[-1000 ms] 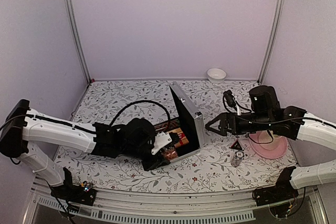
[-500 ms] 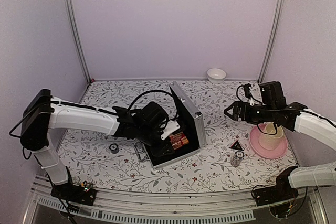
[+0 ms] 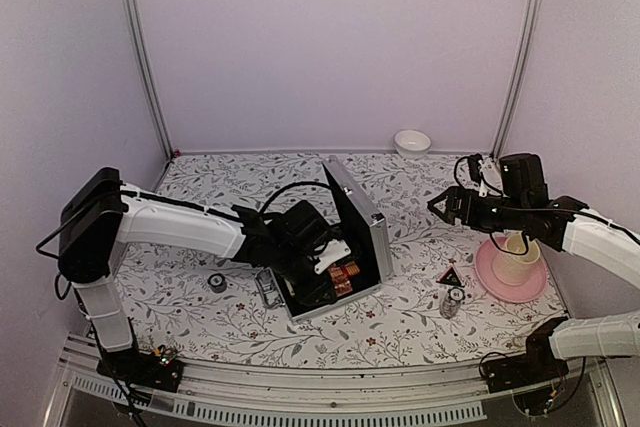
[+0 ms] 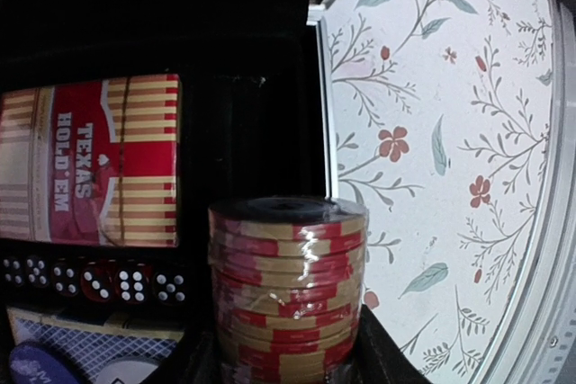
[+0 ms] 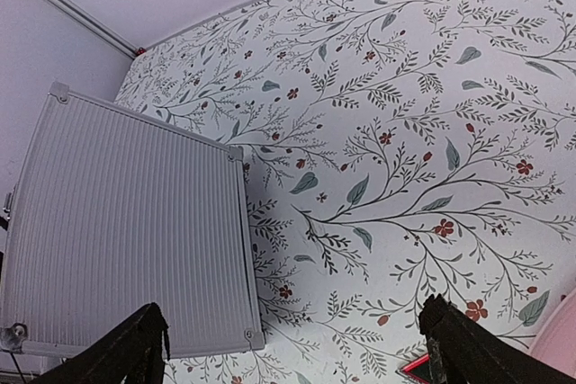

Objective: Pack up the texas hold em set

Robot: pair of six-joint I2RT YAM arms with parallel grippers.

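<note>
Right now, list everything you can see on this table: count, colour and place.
briefcase: one, silver, black lining, open, table centre
chip stack: one, red and cream, in the left claw at the briefcase
red deck: one, in the briefcase
dice: a row, dark red, beside the red deck
button: one, black, left of the briefcase
bowl: one, white, far edge
cup: one, cream, on the plate
plate: one, pink, right side
triangular piece: one, black and red, left of the plate
left claw: shut on the chip stack
right claw: open, empty
</note>
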